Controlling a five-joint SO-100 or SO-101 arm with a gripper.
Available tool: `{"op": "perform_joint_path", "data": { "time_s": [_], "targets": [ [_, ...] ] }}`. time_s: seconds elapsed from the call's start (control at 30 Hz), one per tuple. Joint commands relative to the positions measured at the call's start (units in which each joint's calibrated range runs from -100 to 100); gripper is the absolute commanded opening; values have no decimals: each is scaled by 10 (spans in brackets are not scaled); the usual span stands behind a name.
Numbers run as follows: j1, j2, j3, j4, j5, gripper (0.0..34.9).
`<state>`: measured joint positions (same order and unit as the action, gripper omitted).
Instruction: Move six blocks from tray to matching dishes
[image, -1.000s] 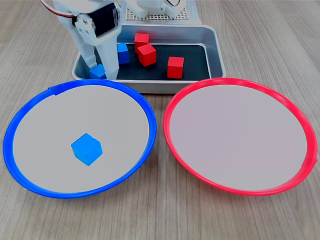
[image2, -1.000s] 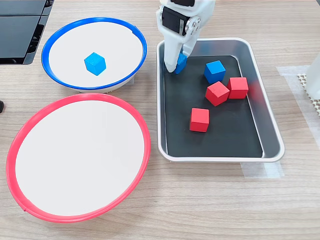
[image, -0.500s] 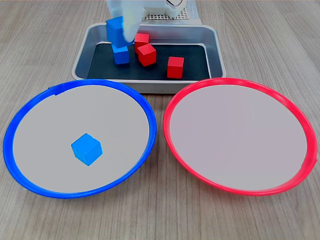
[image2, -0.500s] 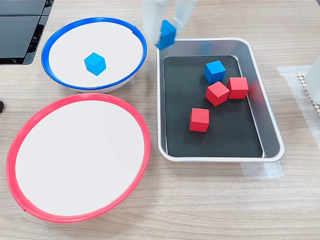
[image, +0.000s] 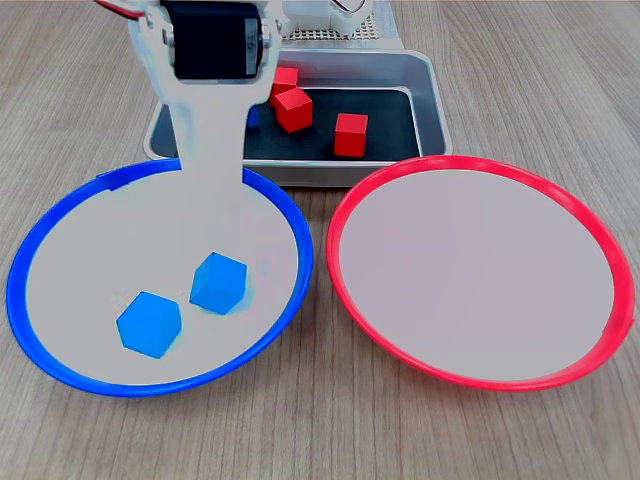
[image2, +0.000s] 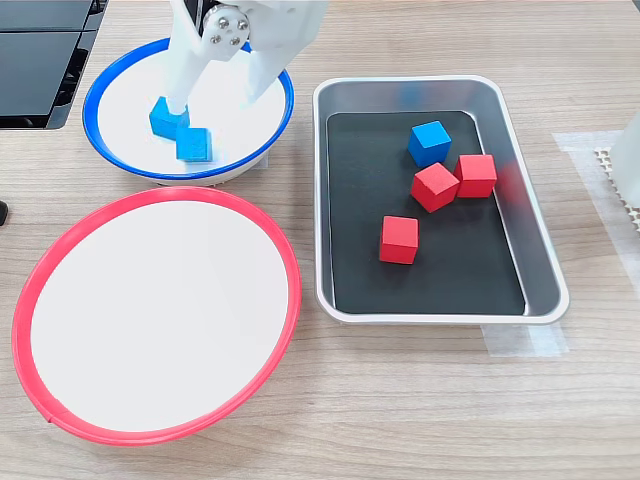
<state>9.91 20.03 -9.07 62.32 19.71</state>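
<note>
Two blue cubes in the blue-rimmed plate, four cubes in the tray

The white arm reaches over the blue-rimmed plate (image: 60, 345), and its claw (image2: 215, 90) hangs above the plate's pale centre with the two fingers spread apart and nothing between them. In the second exterior view one finger (image2: 178, 82) comes down just above a blue cube (image2: 168, 116); whether it touches the cube cannot be told. A second blue cube (image2: 194, 145) lies just beside the first, inside the same plate. In the first exterior view the two sit near the plate's lower middle, one tipped on an edge (image: 218, 283) and the other at its left (image: 148, 324), with the arm's white body rising behind them.

The silver tray (image2: 540, 270) holds the other four cubes on its black floor: a third blue cube (image2: 429, 143) towards the far end and three red ones, two of them touching (image2: 434, 187) (image2: 476, 175) and the last (image2: 399, 240) set apart, nearer the tray's middle. (In the first exterior view the arm hides most of that blue cube.)

The red-rimmed plate (image2: 45, 290) lies on the wooden desk (image2: 400, 420) beside the tray, at the second exterior view's lower left.
</note>
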Motion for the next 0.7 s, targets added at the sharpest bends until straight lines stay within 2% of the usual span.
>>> {"op": "perform_joint_path", "data": {
  "time_s": [0.0,0.2,0.27,0.4,0.53,0.67],
  "targets": [
    [-1,-74,28,2,-1,3],
    [-46,-262,210,133,-51,2],
    [-77,-328,301,142,-82,2],
    [-138,-398,432,116,-157,10],
    [-170,-388,467,95,-214,133],
    [-174,-352,471,66,-236,204]
  ]
}}
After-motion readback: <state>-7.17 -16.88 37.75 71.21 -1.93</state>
